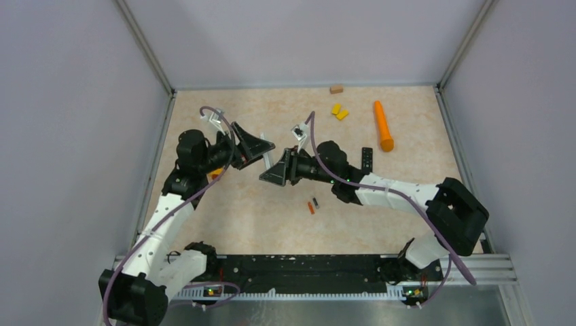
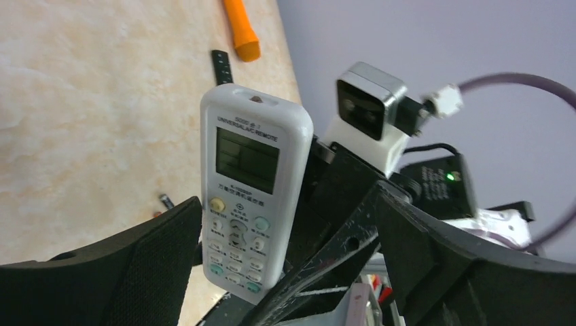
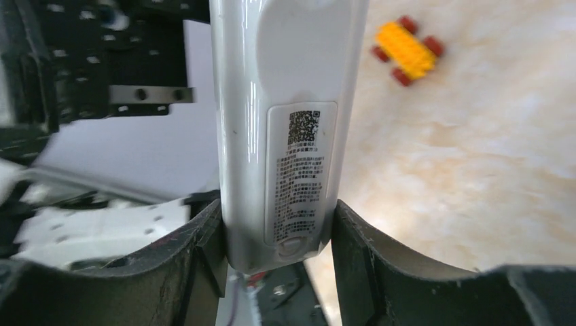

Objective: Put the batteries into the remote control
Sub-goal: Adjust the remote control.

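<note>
right end effector (image 3: 275,217) pinching remote (image 3: 285,102) | left end effector (image 2: 289,204) spread around it | batteries (image 1: 312,206) on table (image 1: 238,210), apart

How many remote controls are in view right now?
2. A white universal A/C remote is held by the right gripper above the table. A slim black remote lies on the table near the long orange cylinder. Others may be hidden from view.

White remote (image 2: 251,190), orange-red battery (image 1: 311,208), marbled beige table (image 1: 265,227).
</note>
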Controlling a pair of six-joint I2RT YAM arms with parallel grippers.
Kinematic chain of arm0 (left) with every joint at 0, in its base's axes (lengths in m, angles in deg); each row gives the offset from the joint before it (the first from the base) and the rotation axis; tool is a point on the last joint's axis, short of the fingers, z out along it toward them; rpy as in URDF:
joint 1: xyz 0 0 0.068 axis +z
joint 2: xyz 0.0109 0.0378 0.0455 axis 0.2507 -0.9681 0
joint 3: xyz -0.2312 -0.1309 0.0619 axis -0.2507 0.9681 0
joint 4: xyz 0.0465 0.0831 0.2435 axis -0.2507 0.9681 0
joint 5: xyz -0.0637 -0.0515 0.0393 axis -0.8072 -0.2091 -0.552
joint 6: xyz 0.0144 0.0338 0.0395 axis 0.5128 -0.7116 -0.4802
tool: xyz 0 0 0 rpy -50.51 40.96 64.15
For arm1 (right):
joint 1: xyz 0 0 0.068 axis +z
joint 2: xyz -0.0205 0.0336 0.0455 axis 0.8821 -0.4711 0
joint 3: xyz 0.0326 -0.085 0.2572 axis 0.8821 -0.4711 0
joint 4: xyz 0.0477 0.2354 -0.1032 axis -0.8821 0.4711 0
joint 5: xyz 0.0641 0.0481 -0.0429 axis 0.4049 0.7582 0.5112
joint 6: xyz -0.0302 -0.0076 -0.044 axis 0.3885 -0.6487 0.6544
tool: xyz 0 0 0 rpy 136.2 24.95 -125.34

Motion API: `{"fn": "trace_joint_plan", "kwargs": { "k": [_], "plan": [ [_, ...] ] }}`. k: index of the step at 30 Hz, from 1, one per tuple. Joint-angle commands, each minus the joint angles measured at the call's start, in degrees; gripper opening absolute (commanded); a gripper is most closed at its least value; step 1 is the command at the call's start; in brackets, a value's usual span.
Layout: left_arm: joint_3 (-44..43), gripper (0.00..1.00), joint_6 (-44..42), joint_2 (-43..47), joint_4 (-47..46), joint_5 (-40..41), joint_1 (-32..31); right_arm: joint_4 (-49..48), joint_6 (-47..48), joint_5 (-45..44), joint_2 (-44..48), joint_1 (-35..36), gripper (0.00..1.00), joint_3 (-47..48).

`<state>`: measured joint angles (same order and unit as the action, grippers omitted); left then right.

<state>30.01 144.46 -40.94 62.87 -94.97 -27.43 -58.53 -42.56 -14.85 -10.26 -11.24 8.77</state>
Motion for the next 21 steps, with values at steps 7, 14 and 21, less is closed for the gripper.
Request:
{"fn": "trace_joint_plan", "kwargs": {
  "k": [7, 14, 21],
  "plan": [
    [-3.91, 0.95, -7.60, -1.59, 10.35, 11.08, -0.23, 32.32, 29.21, -29.53, 3.25, 5.75, 0.26, 9.24],
    [-3.74, 0.90, -7.88, -4.67, 10.52, 10.88, -0.28, 32.21, 36.68, -32.87, 2.95, 8.29, 0.25, 9.79],
    [-3.28, 0.87, -8.57, -7.95, 11.17, 9.87, -0.63, 33.35, 43.64, -34.06, 2.92, 9.39, 0.24, 9.67]
  ]
}}
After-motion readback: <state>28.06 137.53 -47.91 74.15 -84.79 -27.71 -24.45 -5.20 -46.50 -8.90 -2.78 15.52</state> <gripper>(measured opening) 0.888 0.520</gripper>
